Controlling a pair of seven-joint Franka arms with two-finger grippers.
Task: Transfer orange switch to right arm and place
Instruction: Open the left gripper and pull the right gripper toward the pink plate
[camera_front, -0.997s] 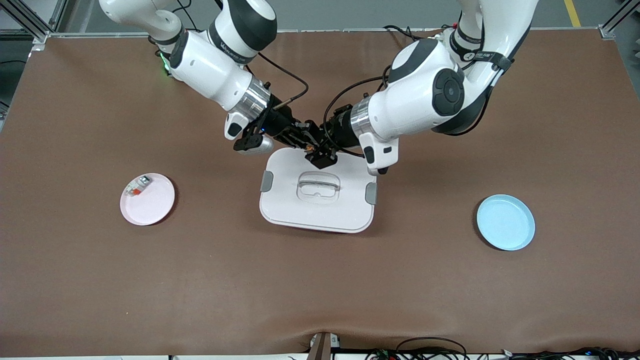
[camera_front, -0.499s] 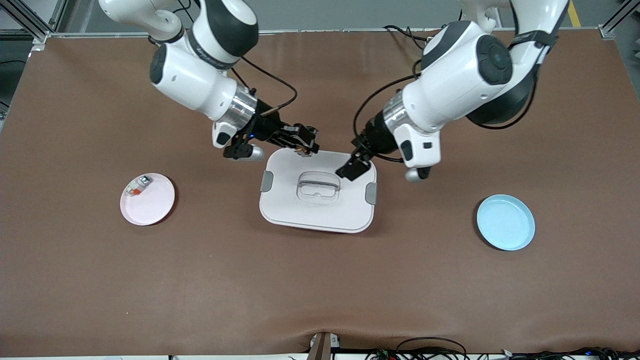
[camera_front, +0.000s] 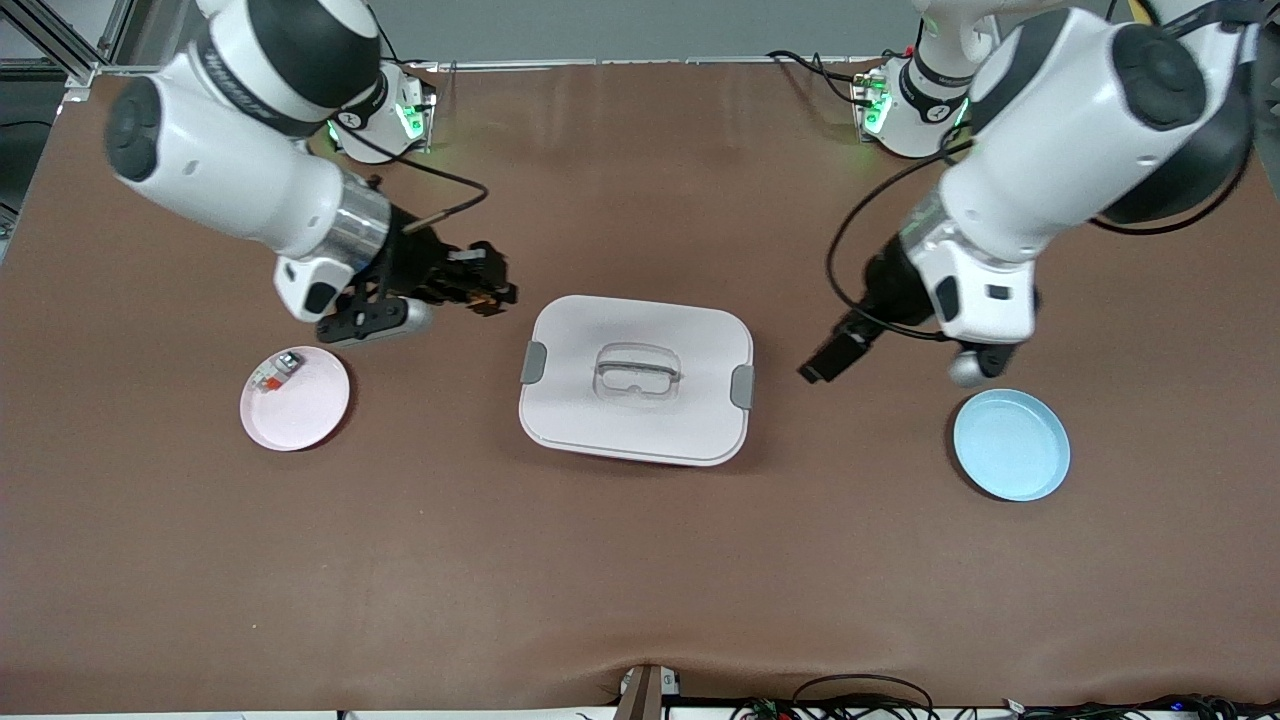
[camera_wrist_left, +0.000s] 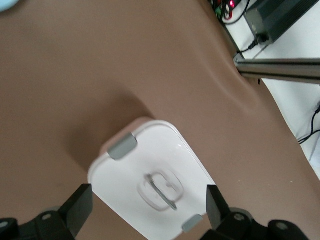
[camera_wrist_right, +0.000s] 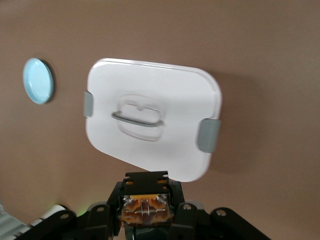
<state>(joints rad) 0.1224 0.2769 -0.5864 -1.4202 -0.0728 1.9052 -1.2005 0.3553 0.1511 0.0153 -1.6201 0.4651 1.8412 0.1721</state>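
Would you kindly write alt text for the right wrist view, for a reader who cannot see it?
The right gripper is shut on the orange switch, held above the brown table. Ahead lies a white lidded container with grey clips, with a blue plate farther off.

Bare brown table (camera_front: 640, 560) all round — only white lidded box (camera_front: 636, 378) midway between pink plate (camera_front: 296, 399) and blue plate (camera_front: 1011, 445).
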